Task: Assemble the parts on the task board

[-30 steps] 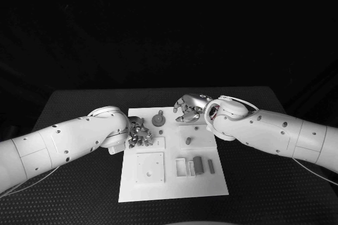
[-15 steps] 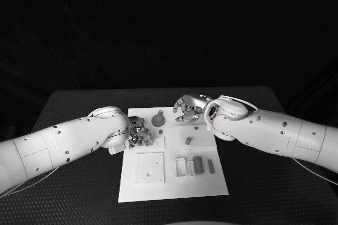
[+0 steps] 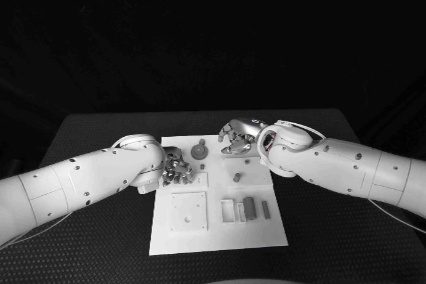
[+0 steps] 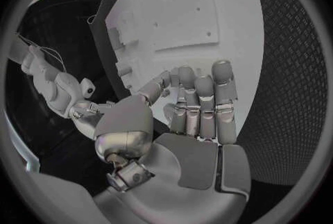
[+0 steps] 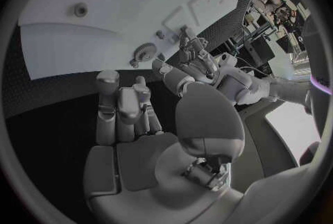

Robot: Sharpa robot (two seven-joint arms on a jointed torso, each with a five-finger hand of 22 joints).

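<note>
A robotics lab, by the look of it. A black desk (image 3: 106,222) with a textured mat stands against a black backdrop, dark all round. At its middle lies a white task board (image 3: 217,235) with machined recesses and small grey parts (image 3: 249,206), a test fixture rather than any household thing. Past the desk's edge, the right wrist view catches racks of equipment (image 5: 277,10) and cables.
</note>
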